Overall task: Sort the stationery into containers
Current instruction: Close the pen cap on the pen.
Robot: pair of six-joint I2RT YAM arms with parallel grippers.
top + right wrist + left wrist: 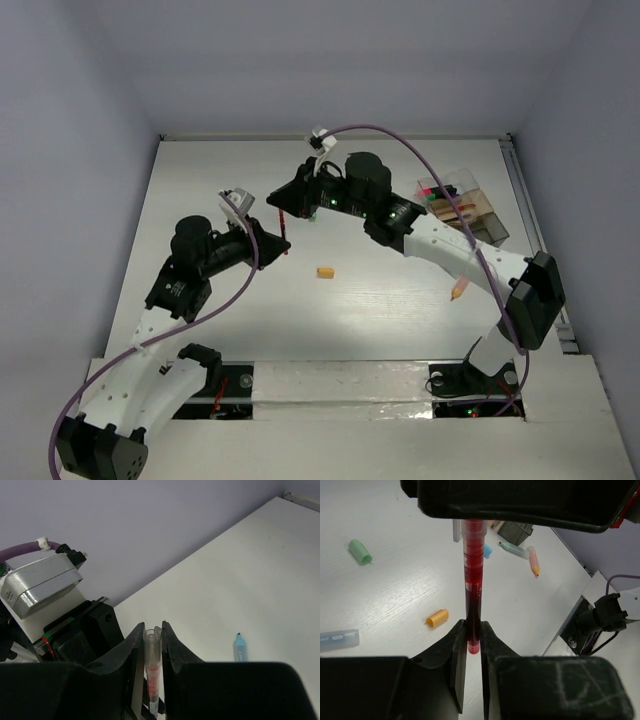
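the left gripper pinches one end of the red pen and the right gripper pinches the other. the pen is held above the table, well left of the compartment box.

A white table fills the bottom of a plain booth, closed in by a pale lavender-grey back wall, a left wall and a right wall that rise from its far, left and right edges. A metal rail runs along the table's right edge, and a white board lies across its near edge. Soft overhead light leaves a bright sheen near the table's middle.
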